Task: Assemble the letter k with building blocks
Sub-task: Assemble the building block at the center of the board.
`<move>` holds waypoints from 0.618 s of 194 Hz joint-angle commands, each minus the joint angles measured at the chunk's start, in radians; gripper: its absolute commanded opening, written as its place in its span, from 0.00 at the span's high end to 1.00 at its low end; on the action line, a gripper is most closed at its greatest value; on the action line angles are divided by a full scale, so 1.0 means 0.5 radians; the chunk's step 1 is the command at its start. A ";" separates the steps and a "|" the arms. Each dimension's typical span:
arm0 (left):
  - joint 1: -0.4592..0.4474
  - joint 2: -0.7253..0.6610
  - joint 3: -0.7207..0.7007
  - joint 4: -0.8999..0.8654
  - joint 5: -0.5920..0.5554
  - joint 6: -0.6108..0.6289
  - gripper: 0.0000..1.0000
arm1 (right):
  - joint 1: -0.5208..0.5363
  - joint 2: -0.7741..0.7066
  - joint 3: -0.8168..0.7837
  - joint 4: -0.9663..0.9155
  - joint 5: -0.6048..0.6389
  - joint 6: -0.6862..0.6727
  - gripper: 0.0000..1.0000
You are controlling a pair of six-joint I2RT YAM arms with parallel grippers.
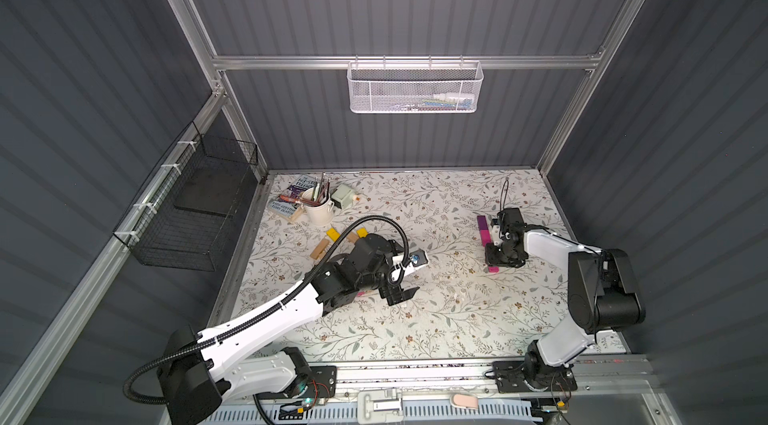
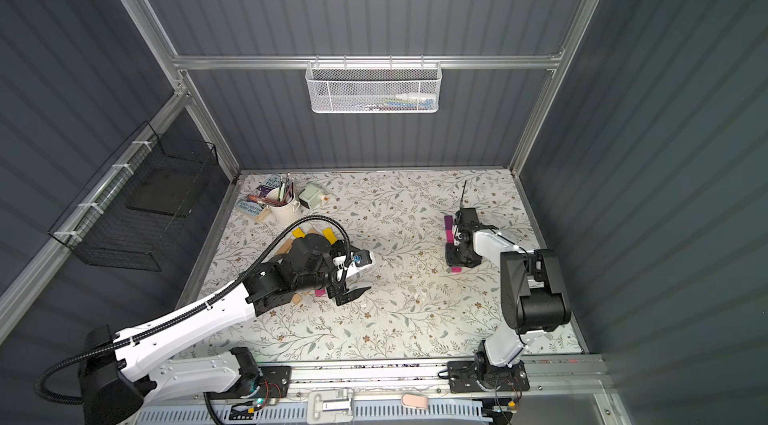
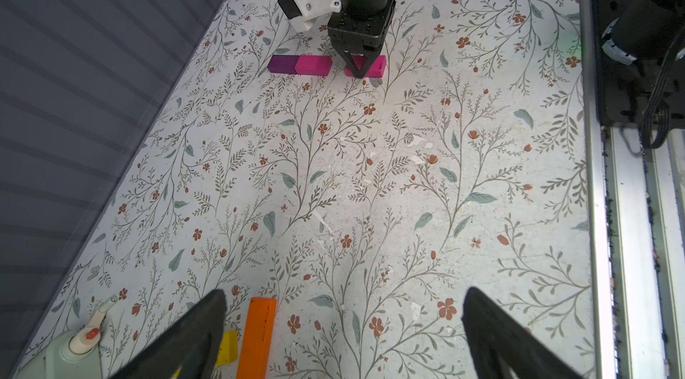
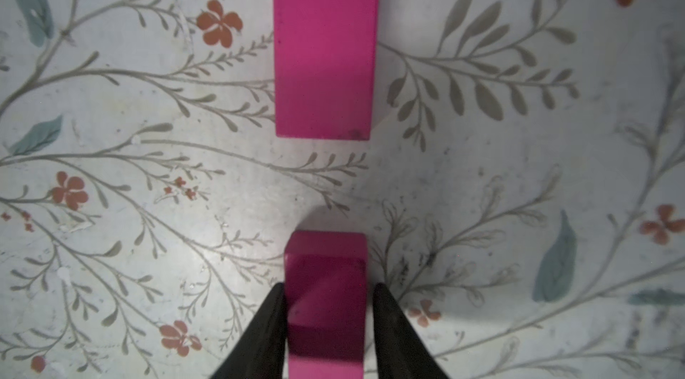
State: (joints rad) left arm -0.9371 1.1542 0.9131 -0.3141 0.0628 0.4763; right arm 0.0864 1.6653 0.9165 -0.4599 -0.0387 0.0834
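Note:
A purple block point(image 3: 283, 63) and a pink block point(image 3: 313, 65) lie end to end on the floral table point(image 3: 370, 192). After a small gap, in line with them, a second pink block point(image 4: 326, 306) rests on the table with my right gripper point(image 4: 328, 299) closing around it. In both top views this row point(image 1: 483, 232) point(image 2: 449, 232) sits at the right. My left gripper point(image 3: 344, 295) hangs open over bare table near the middle, holding nothing. Beside one of its fingers point(image 3: 200, 325) lie an orange block point(image 3: 257, 336) and a yellow block point(image 3: 228, 347). Tan planks point(image 1: 320, 250) lie behind the left arm.
A white cup of brushes point(image 1: 318, 209), books point(image 1: 293, 194) and a pale green device point(image 1: 345, 196) stand at the back left. A black wire basket point(image 1: 195, 211) hangs on the left wall, a white mesh basket point(image 1: 415, 86) on the back wall. A metal rail point(image 1: 415, 373) borders the front.

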 commanded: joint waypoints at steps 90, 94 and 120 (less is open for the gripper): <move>0.004 0.021 0.023 -0.037 -0.036 0.025 0.00 | -0.009 0.109 0.192 -0.032 -0.011 -0.026 0.66; 0.005 0.023 0.023 -0.037 -0.039 0.025 0.00 | -0.010 0.119 0.201 -0.034 -0.014 -0.026 0.66; 0.005 0.021 0.018 -0.037 -0.049 0.031 0.00 | -0.010 0.157 0.235 -0.029 -0.021 -0.009 0.66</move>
State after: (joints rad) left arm -0.9371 1.1564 0.9131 -0.3180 0.0479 0.4763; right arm 0.0860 1.7248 1.0023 -0.4629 -0.0402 0.0765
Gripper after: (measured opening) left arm 0.997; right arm 0.340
